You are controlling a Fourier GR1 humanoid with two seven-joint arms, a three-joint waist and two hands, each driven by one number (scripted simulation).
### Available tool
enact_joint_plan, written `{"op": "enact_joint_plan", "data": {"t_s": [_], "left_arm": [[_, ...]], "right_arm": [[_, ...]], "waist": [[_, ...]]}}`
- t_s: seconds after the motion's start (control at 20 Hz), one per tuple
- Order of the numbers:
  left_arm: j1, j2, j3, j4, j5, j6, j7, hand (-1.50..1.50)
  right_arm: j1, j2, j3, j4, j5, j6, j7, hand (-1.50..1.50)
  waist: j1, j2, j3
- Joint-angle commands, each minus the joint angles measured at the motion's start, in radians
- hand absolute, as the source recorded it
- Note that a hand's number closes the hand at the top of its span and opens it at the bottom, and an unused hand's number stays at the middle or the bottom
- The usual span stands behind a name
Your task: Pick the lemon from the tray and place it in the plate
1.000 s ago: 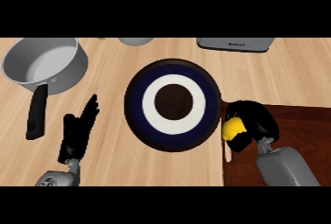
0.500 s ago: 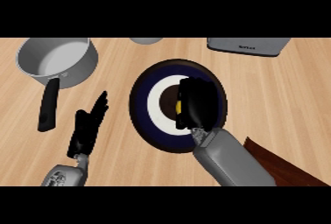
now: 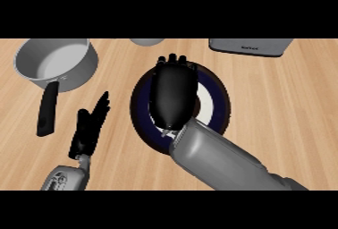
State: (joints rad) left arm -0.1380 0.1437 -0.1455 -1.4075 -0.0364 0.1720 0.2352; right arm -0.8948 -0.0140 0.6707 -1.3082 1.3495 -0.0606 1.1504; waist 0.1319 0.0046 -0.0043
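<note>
My right hand (image 3: 173,96) lies over the dark blue plate (image 3: 223,96) with the white ring, palm down. Its fingers curl down near the plate's far rim. The hand and grey forearm (image 3: 214,161) cover the plate's middle and near side. The lemon shows nowhere; whatever lies under the hand is hidden. The tray is out of the view. My left hand (image 3: 89,127) rests open on the counter left of the plate, fingers pointing up and away.
A grey saucepan (image 3: 56,60) stands at the back left, its black handle (image 3: 46,109) pointing toward me beside the left hand. A grey appliance (image 3: 251,46) sits at the back right. A pale round object (image 3: 146,41) is cut off by the top edge.
My right hand came from the tray at the right over to the plate with the lemon, then stretched forward across it. The yellow lemon seen under the fingers before is now hidden.
</note>
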Motion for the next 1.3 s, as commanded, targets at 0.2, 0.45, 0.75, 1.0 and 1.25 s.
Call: {"op": "enact_joint_plan", "data": {"t_s": [0.2, 0.45, 0.75, 1.0, 1.25], "left_arm": [[-0.006, 0.014, 0.029, 0.007, 0.008, 0.001, 0.001, 0.0], [0.012, 0.008, 0.032, 0.012, 0.016, -0.003, -0.022, 0.0], [0.027, 0.017, 0.048, -0.015, 0.019, 0.005, 0.005, 0.0], [0.011, 0.025, 0.064, -0.012, 0.01, 0.016, 0.006, 0.0], [0.055, -0.006, 0.035, -0.005, -0.007, 0.028, -0.026, 0.0]], "right_arm": [[-0.087, 0.013, 0.028, 0.08, -0.008, -0.052, 0.335, 1.5], [-0.124, 0.013, -0.027, 0.166, -0.041, -0.081, 0.324, 1.5], [-0.086, 0.013, -0.01, 0.215, -0.083, -0.103, 0.336, 1.5], [-0.009, 0.013, -0.102, 0.276, -0.242, -0.157, 0.199, 1.5], [-0.016, 0.013, -0.141, 0.365, -0.406, -0.137, 0.165, 1.5]], "waist": [[-0.025, 0.003, 0.002], [-0.041, 0.008, 0.002], [-0.058, 0.003, 0.003], [-0.079, 0.006, 0.004], [-0.067, 0.007, 0.004]]}}
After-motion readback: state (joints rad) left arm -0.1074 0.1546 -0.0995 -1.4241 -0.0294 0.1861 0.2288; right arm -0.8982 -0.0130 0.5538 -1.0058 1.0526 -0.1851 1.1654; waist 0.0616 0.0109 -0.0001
